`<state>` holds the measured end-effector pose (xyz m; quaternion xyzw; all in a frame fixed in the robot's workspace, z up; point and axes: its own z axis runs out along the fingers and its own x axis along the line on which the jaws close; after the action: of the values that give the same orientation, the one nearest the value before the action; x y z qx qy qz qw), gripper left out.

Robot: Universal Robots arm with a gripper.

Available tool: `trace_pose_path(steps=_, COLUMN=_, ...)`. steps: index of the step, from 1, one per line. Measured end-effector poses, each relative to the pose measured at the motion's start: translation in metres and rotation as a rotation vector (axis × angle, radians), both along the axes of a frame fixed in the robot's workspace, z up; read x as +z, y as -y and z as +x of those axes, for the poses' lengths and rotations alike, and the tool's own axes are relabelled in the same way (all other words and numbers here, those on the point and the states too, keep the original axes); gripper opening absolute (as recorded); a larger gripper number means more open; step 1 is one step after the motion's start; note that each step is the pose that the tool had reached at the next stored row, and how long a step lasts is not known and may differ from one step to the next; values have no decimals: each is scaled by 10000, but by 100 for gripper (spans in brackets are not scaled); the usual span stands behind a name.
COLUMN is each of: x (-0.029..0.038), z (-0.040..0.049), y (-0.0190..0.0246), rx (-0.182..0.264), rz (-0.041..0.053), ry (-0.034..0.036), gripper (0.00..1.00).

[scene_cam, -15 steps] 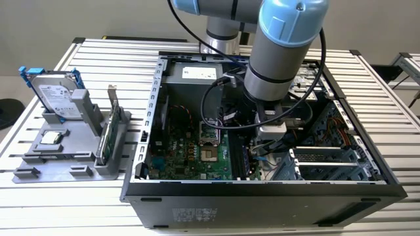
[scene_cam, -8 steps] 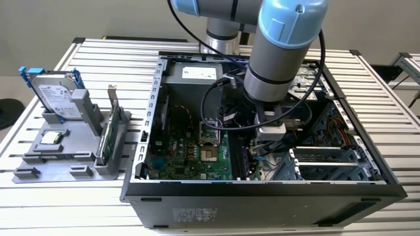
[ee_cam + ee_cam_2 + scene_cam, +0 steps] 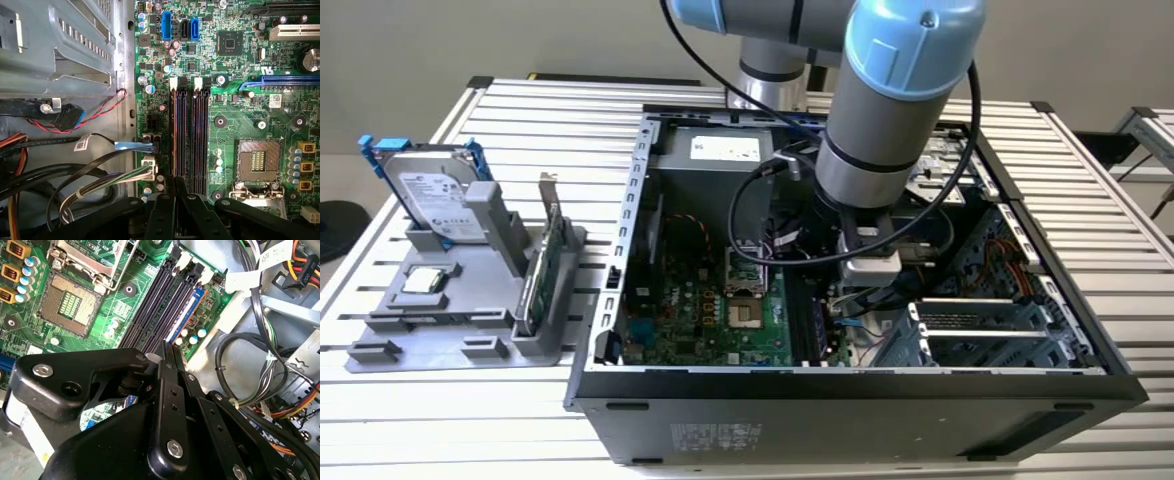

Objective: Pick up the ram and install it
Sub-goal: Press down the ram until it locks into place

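1. Fingers [image 3: 163, 371] of the gripper [image 3: 168, 351] are drawn together with only a thin seam between them. As far as both wrist views show, they are at the near end of the ram [image 3: 188, 314].
2. The ram stands edge-on in the outermost of the memory slots [image 3: 152, 307], the one closest to the motherboard's edge and the cable bundle [image 3: 260, 375]. It reads as a narrow blue-sided strip in the second wrist view and as a thin brownish line in the first wrist view [image 3: 174, 135].
3. The relation that matters is this: the ram's long axis runs straight away from the gripper [image 3: 175, 186], along the slot, so the fingers sit at one end of it rather than at its middle. From these views I cannot tell whether it is pressed fully home or only resting in the slot.
4. Beside it, the other slots look unfilled, and the open CPU socket [image 3: 257, 160] lies just past them.
5. Farther out, in the exterior view, the arm [image 3: 894, 100] reaches down into the open computer case [image 3: 854, 385]. Well apart, on the exterior view's left, a grey holder [image 3: 467, 345] carries the hard drive [image 3: 434, 195] and the green card [image 3: 540, 275].
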<state>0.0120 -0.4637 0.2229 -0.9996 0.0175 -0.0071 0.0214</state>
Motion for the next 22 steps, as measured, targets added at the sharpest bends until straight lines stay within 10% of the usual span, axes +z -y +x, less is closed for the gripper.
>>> trace_pose_path(steps=1, x=1, z=0, y=1, rx=0, rz=-4, ry=-1, gripper=0)
trace_pose_path(steps=2, x=0, z=0, y=1, rx=0, rz=-4, ry=0, gripper=100)
trace_pose_path(steps=10, x=152, z=0, y=0, rx=0, rz=1, ry=0, gripper=100)
trace_pose_path(steps=11, x=185, z=-1, y=0, rx=-1, rz=-1, ry=0, gripper=0)
trace_pose_path(steps=22, x=228, z=-1, y=0, rx=0, rz=0, ry=3, gripper=0)
